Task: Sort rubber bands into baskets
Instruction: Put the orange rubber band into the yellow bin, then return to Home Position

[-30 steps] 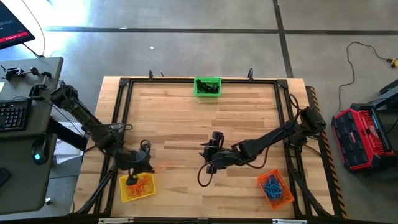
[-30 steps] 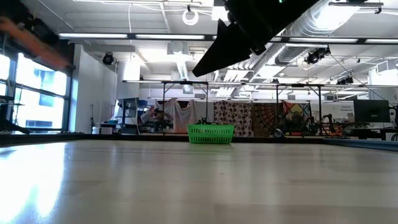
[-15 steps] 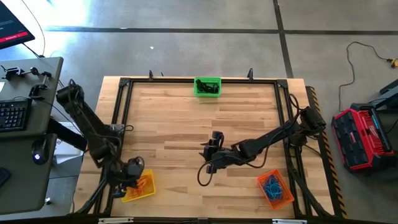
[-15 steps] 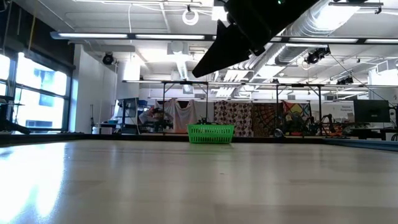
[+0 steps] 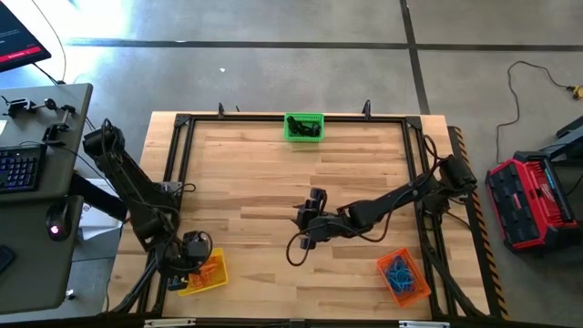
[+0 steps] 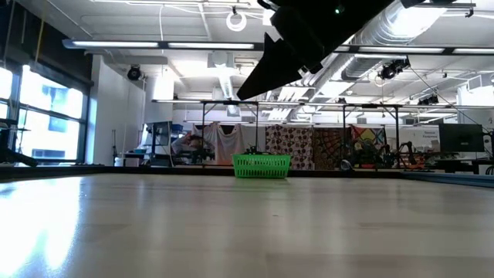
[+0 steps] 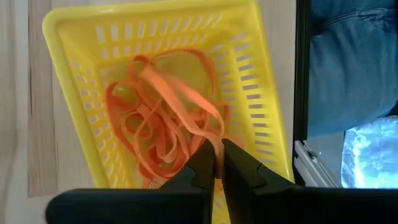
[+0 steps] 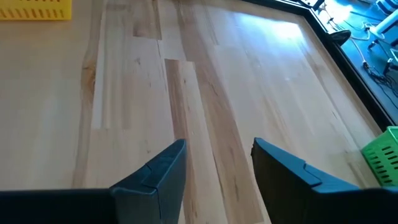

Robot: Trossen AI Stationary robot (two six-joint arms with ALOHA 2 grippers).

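My left gripper [image 7: 218, 154] hangs over the yellow basket [image 7: 261, 93] at the table's near left corner [image 5: 205, 273], shut on a strand of the orange rubber bands [image 7: 161, 118] piled in it. My right gripper [image 8: 217, 155] stands open over bare wood near the table's middle [image 5: 305, 228], nothing between its fingers. The green basket [image 5: 303, 127] with dark bands sits at the far edge. The orange basket [image 5: 403, 276] with blue bands [image 5: 398, 271] sits near right. My left gripper pinches one orange band's strand [image 7: 214, 138] between its two fingertips. The fingers come slanting down from above. The band runs down from the tips into the tangle of orange bands on the yellow basket's floor, slack.
A black metal frame [image 5: 182, 173] runs round the wooden table. In the low view the right arm [image 6: 309, 38] shows dark at the top, with the green basket [image 6: 262, 166] far behind. A desk with a keyboard [image 5: 23, 169] stands beyond the left edge.
My left gripper has swung toward the table's near left corner and sunk lower over the yellow basket, turning as it went. Its arm has folded back toward the left edge.
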